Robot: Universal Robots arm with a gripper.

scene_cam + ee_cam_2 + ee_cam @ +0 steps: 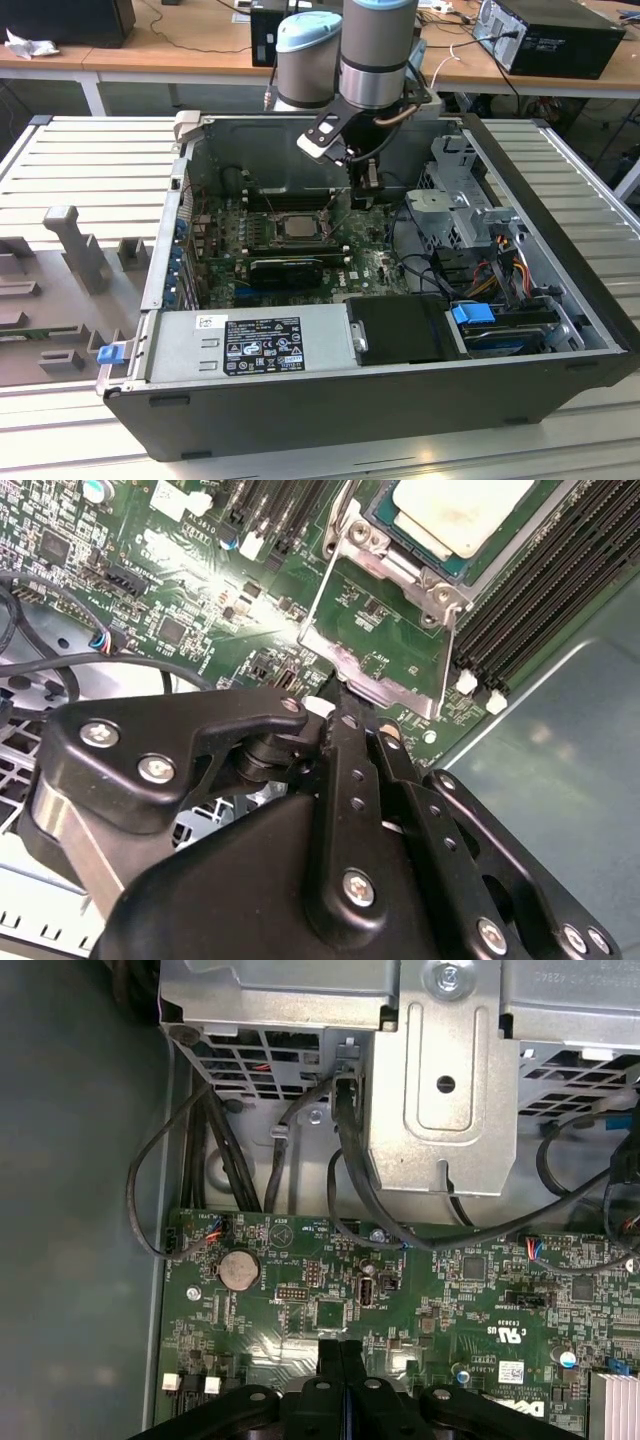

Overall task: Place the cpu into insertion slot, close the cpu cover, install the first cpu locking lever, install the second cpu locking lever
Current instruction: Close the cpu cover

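The cpu (455,515), a pale silvery square, lies in the insertion slot (378,522) on the green board; the exterior view has it (296,226) mid-board. The cpu cover (322,615) is swung open away from the slot, and green board shows through its window. My gripper (345,692) is shut, with its black fingertips at the cover's free edge; whether they pinch the edge I cannot tell. In the first wrist view the two fingers (340,1360) are pressed together above the board. In the exterior view the gripper (366,185) hangs to the right of the slot.
Long black memory slots (530,590) run beside the socket. A black finned card (285,270) lies nearer the power supply (250,345). A metal drive cage (440,1070) and black cables (350,1160) stand close to the gripper. The case walls (540,200) surround the board.
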